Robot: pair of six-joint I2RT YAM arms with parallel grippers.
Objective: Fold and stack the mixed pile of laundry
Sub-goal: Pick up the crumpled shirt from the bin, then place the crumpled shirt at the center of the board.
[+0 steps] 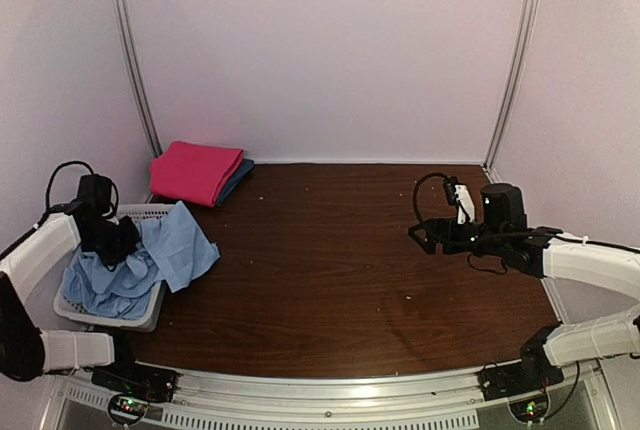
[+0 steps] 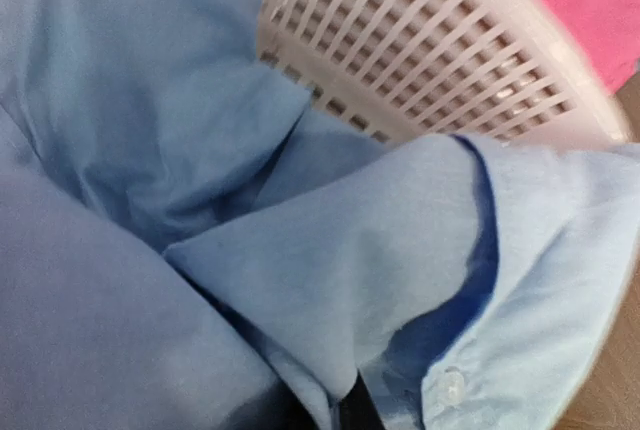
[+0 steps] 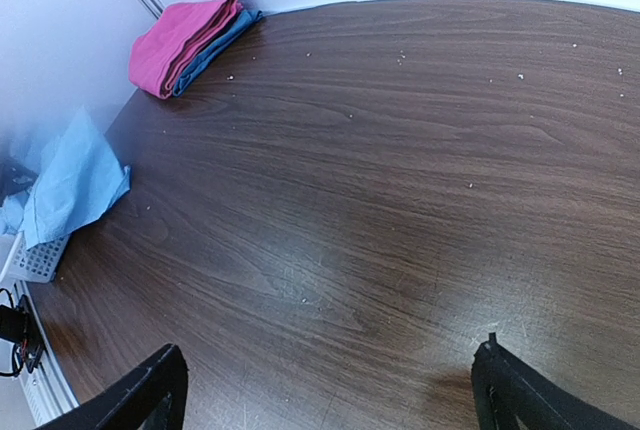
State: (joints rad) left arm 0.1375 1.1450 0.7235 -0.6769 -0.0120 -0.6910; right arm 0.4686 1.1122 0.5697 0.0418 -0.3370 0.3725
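Note:
The mixed laundry pile (image 1: 120, 275) of light blue garments lies in the white basket (image 1: 148, 318) at the left edge. One garment (image 1: 182, 245) hangs over the basket's rim onto the table; it also shows in the right wrist view (image 3: 70, 180). My left gripper (image 1: 112, 242) is down in the pile. In the left wrist view blue cloth (image 2: 330, 250) with a white button fills the frame and gathers to a point at my jaws (image 2: 352, 402), which are shut on it and mostly hidden. My right gripper (image 1: 425, 234) is open and empty above the bare table (image 3: 330, 400).
A folded magenta cloth (image 1: 195, 170) lies on a darker blue folded cloth (image 1: 238, 178) at the back left corner, also in the right wrist view (image 3: 180, 35). The basket wall (image 2: 430, 40) is close behind the cloth. White walls stand on three sides.

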